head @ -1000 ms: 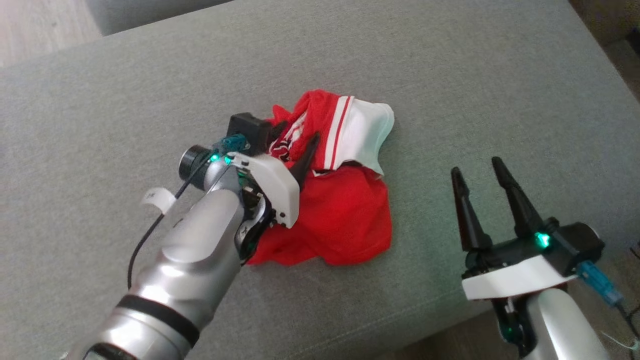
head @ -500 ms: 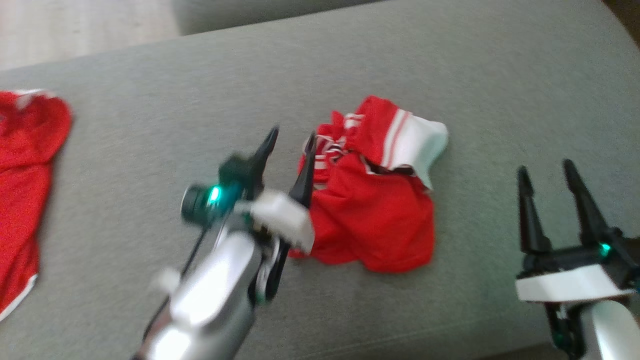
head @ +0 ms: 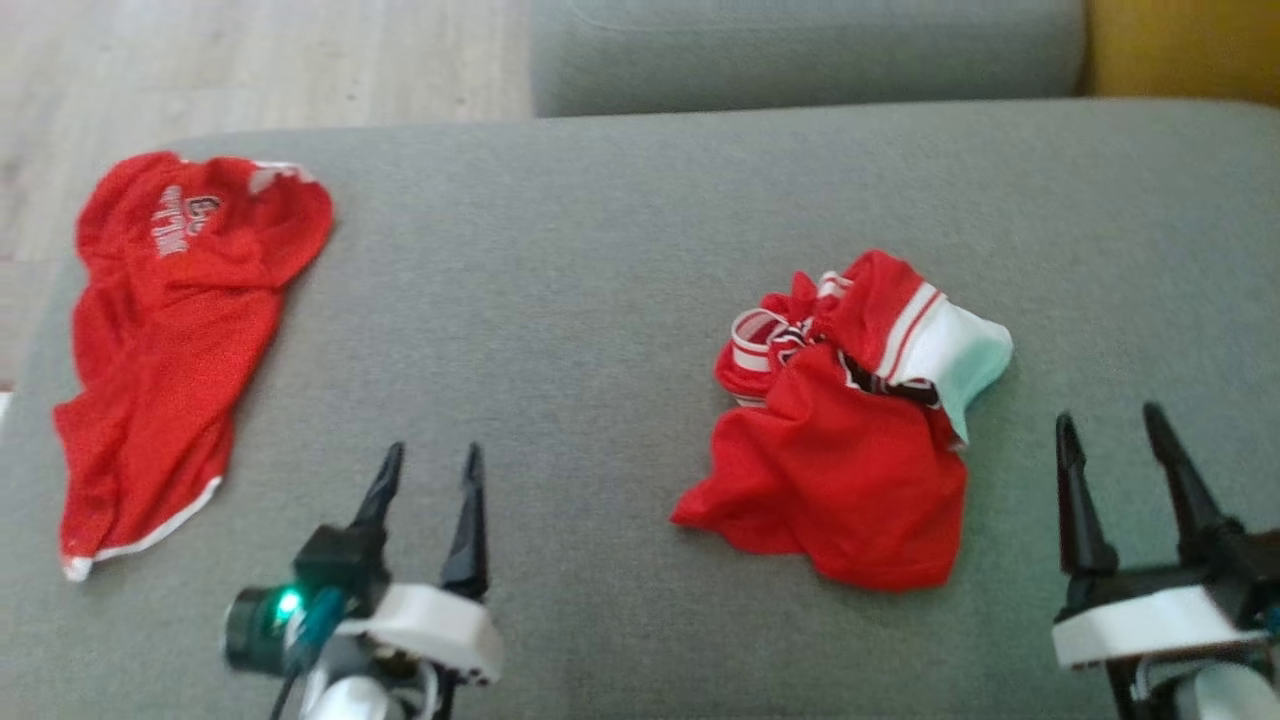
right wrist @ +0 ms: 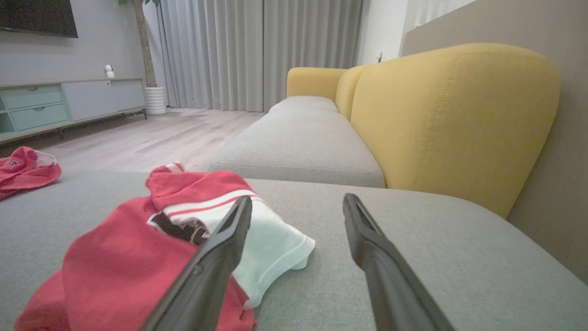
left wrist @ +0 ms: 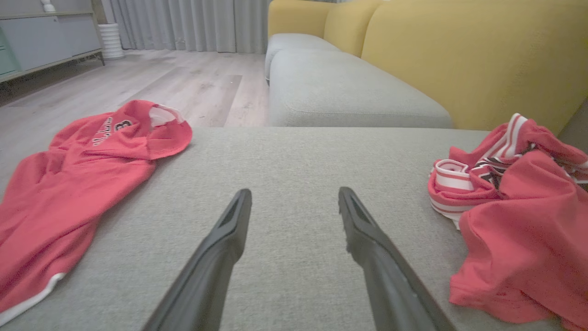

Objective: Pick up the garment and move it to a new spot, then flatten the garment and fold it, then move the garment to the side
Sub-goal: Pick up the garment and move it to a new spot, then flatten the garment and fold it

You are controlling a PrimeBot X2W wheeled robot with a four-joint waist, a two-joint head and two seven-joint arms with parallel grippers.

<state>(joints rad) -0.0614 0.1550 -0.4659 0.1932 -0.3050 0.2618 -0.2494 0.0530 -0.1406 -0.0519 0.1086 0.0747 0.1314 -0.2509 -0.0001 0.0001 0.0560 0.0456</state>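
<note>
looking at a crumpled garment (head: pixel 840 470) mid-right on the grey cushion (head: pixel 600 300), bunched in a heap, white striped sleeve (head: pixel 955 350) poking out at its far right side. lies between the two arms, near the right gripper (head: pixel 1110 418), well apart from the left gripper (head: pixel 433 455). both sets of jaws spread wide, gripping nothing, hovering low at the near edge of the cushion, pointing away from the robot.

reads as the very start: pick not yet made, flatten and fold all to come.

for the pick: go in from above on a raised ridge of the heap, not the flat hem lying on the cushion. pinch one thick fold near the sleeve, close fully, lift straight up until the hem clears the cushion. prefer the right arm, closer. or take two spread points with both arms so the cloth hangs open. avoid digging into the upholstery. looks like soft mesh, likely to slip from a shallow grip.

around: second red garment (head: pixel 165 340) sprawled at the left end, printed lettering up. bare cushion between the two, good landing zone. keep clear of that other shirt to avoid tangling. yellow backrest (right wrist: pixel 450 115) at the far right, wooden floor (head: pixel 250 60) beyond the far-left edge. nothing blocking the approach.
</note>
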